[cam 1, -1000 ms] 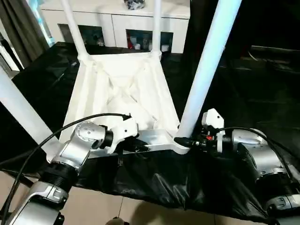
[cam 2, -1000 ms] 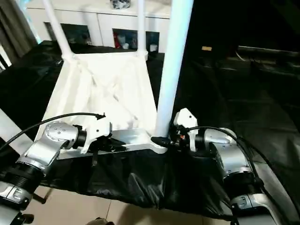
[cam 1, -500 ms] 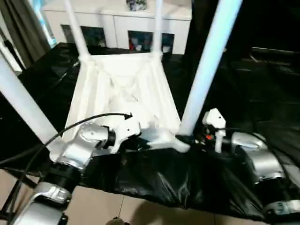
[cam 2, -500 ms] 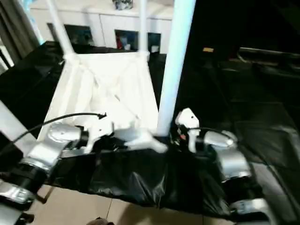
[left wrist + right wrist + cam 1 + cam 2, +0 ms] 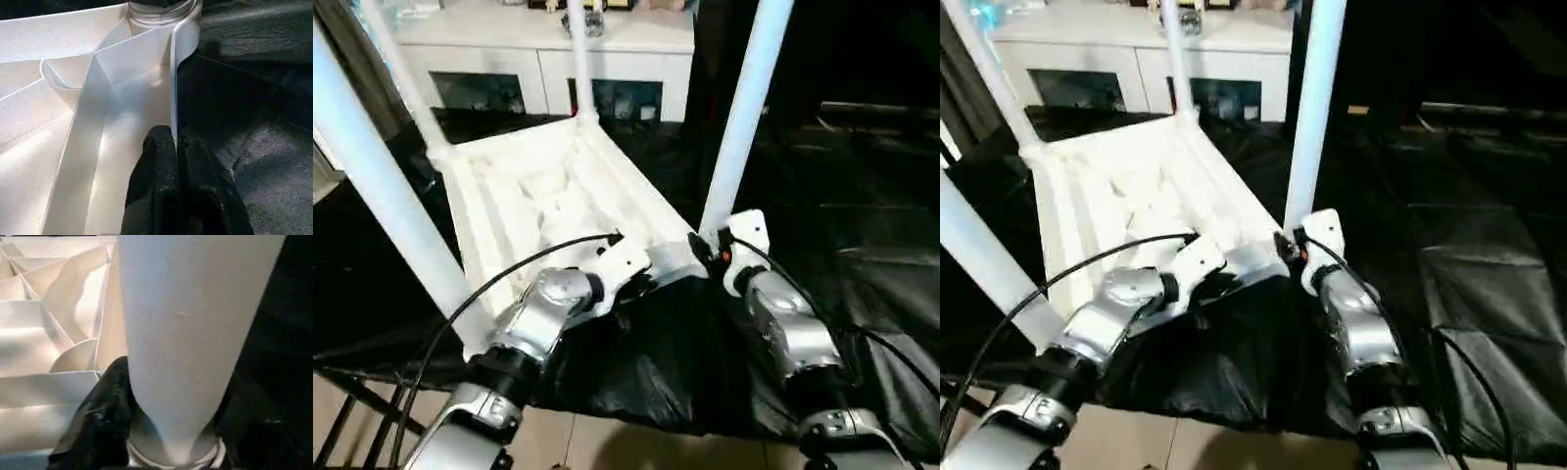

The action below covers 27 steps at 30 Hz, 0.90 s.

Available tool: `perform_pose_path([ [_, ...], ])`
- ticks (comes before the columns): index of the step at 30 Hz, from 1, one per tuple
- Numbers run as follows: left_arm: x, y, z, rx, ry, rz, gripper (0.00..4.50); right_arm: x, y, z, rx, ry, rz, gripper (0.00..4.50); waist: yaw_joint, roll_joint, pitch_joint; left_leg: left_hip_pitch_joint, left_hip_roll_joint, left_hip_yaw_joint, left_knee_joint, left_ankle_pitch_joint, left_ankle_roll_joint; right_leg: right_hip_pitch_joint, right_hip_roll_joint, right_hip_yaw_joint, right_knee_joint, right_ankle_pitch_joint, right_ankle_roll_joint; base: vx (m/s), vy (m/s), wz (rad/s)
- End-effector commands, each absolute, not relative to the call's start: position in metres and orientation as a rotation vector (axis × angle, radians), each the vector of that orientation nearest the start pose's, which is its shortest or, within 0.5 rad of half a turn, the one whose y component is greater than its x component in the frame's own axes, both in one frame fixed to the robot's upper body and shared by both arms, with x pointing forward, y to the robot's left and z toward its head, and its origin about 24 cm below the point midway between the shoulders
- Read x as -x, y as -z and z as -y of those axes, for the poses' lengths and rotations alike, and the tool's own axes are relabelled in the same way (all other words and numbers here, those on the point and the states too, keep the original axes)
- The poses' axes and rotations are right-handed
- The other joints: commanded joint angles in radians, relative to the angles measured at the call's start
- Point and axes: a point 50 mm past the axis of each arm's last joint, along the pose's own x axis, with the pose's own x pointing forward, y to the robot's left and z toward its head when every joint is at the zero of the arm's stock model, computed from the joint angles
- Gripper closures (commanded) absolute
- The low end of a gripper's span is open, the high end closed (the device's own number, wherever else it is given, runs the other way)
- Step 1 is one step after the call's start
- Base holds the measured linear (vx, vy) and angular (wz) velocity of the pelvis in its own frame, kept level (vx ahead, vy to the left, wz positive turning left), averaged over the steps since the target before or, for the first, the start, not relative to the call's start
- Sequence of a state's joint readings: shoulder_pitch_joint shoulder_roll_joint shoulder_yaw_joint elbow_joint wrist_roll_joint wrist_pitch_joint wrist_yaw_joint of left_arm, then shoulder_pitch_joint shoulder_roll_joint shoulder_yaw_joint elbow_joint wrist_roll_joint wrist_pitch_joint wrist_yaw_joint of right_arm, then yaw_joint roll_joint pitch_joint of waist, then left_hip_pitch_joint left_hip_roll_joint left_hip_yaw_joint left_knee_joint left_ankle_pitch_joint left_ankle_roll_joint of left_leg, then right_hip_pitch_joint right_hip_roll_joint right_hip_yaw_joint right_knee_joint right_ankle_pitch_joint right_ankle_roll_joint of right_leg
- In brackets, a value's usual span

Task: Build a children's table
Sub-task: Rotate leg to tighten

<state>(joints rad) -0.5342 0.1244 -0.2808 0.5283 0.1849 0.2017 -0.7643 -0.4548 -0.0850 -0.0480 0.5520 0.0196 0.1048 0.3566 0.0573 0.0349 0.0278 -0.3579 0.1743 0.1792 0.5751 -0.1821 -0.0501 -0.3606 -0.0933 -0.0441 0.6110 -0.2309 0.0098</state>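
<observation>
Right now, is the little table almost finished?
Nearly. The tabletop lies upside down on the black sheet with four legs standing up in its corners. The left gripper pinches the tabletop's edge, and the right gripper sits around the base of the near right leg. What looks left is letting go and turning the table onto its legs.

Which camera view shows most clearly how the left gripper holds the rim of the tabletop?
The left wrist view: the left gripper is shut on the thin rim of the tabletop. In both eye views, the wrist housing hides the fingers.
</observation>
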Motion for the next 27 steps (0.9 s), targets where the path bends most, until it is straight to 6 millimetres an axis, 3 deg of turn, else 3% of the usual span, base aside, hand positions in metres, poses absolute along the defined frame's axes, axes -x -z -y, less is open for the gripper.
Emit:
perform_pose_path([
  [1,-0.31,-0.042,-0.044,-0.406,1.114,-0.303,4.5,-0.315,-0.022,0.087,-0.052,-0.653,-0.267,1.66,-0.002,-0.021,-0.039,0.0,0.049,-0.018,-0.073,-0.226,0.05,0.018,-0.056,0.039,-0.086,-0.162,-0.194,0.0,0.0,0.0],
  [4,-0.308,-0.04,-0.061,-0.415,1.151,-0.317,4.5,-0.314,-0.024,0.111,0.012,-0.711,-0.261,1.32,-0.001,-0.02,-0.042,-0.005,0.05,-0.016,-0.067,-0.181,0.071,0.019,-0.054,0.037,-0.08,-0.099,-0.208,0.0,0.0,0.0],
  [5,-0.308,-0.04,-0.064,-0.42,1.16,-0.321,4.5,-0.314,-0.025,0.116,0.028,-0.725,-0.259,1.32,0.0,-0.024,-0.043,-0.006,0.05,-0.016,-0.066,-0.175,0.075,0.021,-0.053,0.035,-0.079,-0.09,-0.209,0.0,0.0,0.0],
  [10,-0.305,-0.041,-0.089,-0.443,1.242,-0.331,4.5,-0.313,-0.034,0.147,0.154,-0.869,-0.251,1.32,0.001,-0.023,-0.048,-0.008,0.051,-0.014,-0.057,-0.134,0.106,0.025,-0.052,0.032,-0.068,-0.014,-0.242,0.0,0.0,0.0],
  [19,-0.302,-0.044,-0.12,-0.479,1.355,-0.36,4.5,-0.302,-0.042,0.165,0.222,-1.17,-0.322,1.32,0.009,-0.025,-0.051,-0.013,0.056,-0.009,-0.043,-0.072,0.163,0.021,-0.047,0.026,-0.045,0.123,-0.303,0.0,0.0,0.0],
  [21,-0.302,-0.045,-0.124,-0.481,1.369,-0.366,4.5,-0.301,-0.042,0.165,0.224,-1.207,-0.327,1.56,0.01,-0.023,-0.05,-0.011,0.058,-0.008,-0.043,-0.086,0.159,0.017,-0.049,0.025,-0.046,0.098,-0.309,0.0,0.0,0.0],
  [25,-0.301,-0.046,-0.127,-0.481,1.395,-0.37,4.5,-0.3,-0.042,0.162,0.214,-1.265,-0.344,1.67,0.011,-0.027,-0.046,-0.008,0.06,-0.007,-0.048,-0.125,0.13,0.016,-0.052,0.028,-0.049,0.043,-0.311,0.0,0.0,0.0],
  [27,-0.301,-0.047,-0.128,-0.481,1.403,-0.371,4.5,-0.3,-0.042,0.161,0.211,-1.28,-0.348,2.05,0.012,-0.027,-0.047,-0.009,0.06,-0.007,-0.047,-0.121,0.124,0.017,-0.052,0.028,-0.048,0.046,-0.31,0.0,0.0,0.0],
])
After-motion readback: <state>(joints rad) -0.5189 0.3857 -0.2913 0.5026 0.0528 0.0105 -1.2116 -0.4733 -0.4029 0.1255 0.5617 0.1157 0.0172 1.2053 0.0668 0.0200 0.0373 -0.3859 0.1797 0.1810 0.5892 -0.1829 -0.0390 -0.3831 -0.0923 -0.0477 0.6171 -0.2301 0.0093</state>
